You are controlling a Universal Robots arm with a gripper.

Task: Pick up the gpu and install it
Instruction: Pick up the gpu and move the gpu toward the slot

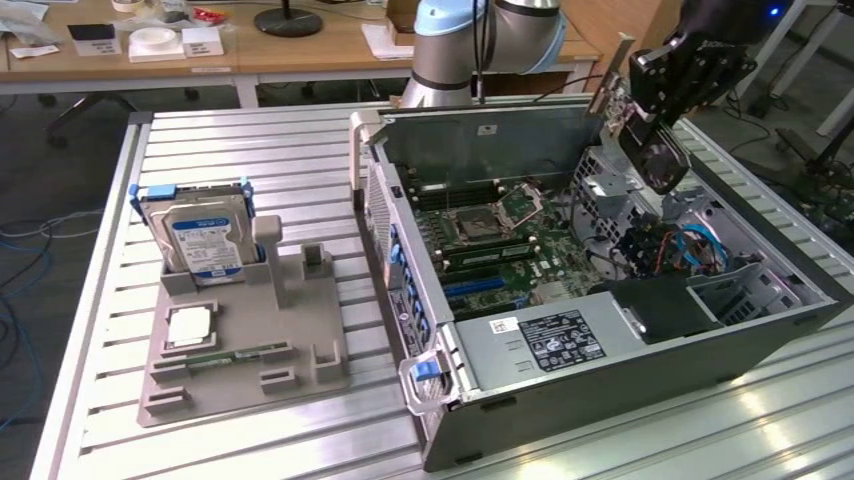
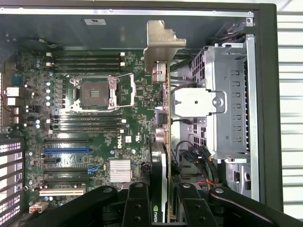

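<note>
Holding the gpu (image 1: 658, 160) on its edge, pinched tight in the gripper (image 1: 671, 100), hanging over the open computer case (image 1: 601, 400), with the green motherboard (image 2: 94, 94) lying below the gripper.

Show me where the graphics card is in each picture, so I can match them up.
Exterior view: the gpu is held up above the open computer case, at the exterior view's upper right.
Wrist view: the gpu is seen edge-on, between the motherboard and the silver drive cage.
Shared landmark: the CPU socket on the motherboard.
</note>
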